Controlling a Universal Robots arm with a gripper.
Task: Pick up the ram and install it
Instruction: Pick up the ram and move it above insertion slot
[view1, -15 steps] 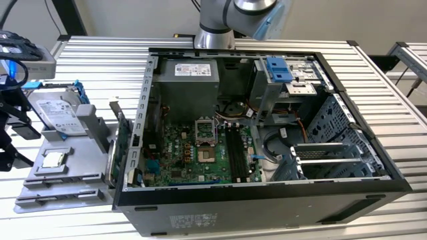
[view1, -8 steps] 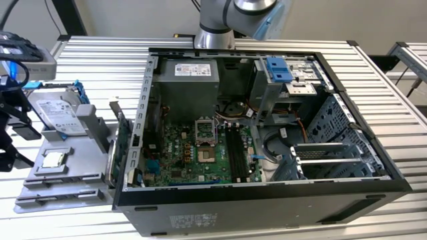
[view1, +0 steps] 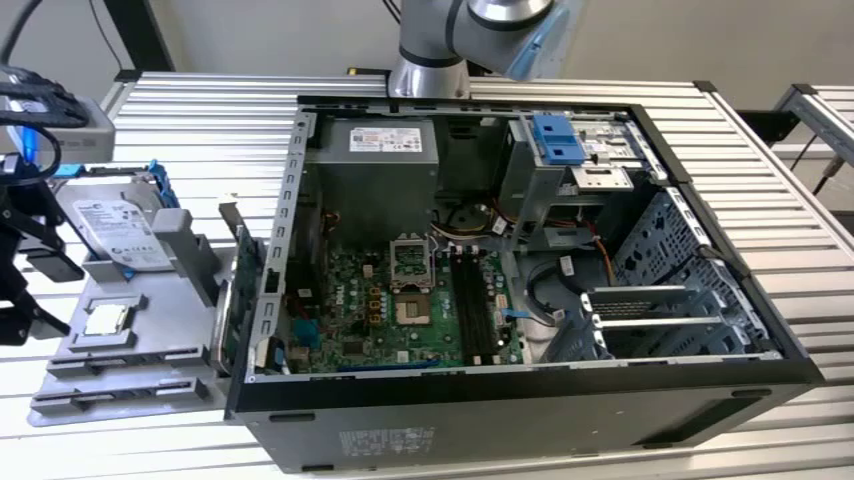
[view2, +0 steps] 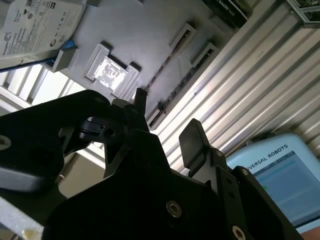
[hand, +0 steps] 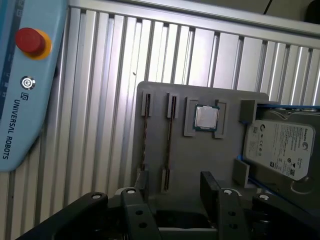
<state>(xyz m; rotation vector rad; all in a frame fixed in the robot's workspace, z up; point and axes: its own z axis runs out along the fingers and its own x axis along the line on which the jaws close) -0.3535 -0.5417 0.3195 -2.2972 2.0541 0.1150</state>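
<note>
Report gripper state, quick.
Gripper: open, holding nothing.

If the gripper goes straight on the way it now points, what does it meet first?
Probably the ram, standing on edge in a slot of the grey tray, in line with the gap of the open gripper; depth is unclear.

Open computer case on slatted table, grey tray with hard drive just beside it
</note>
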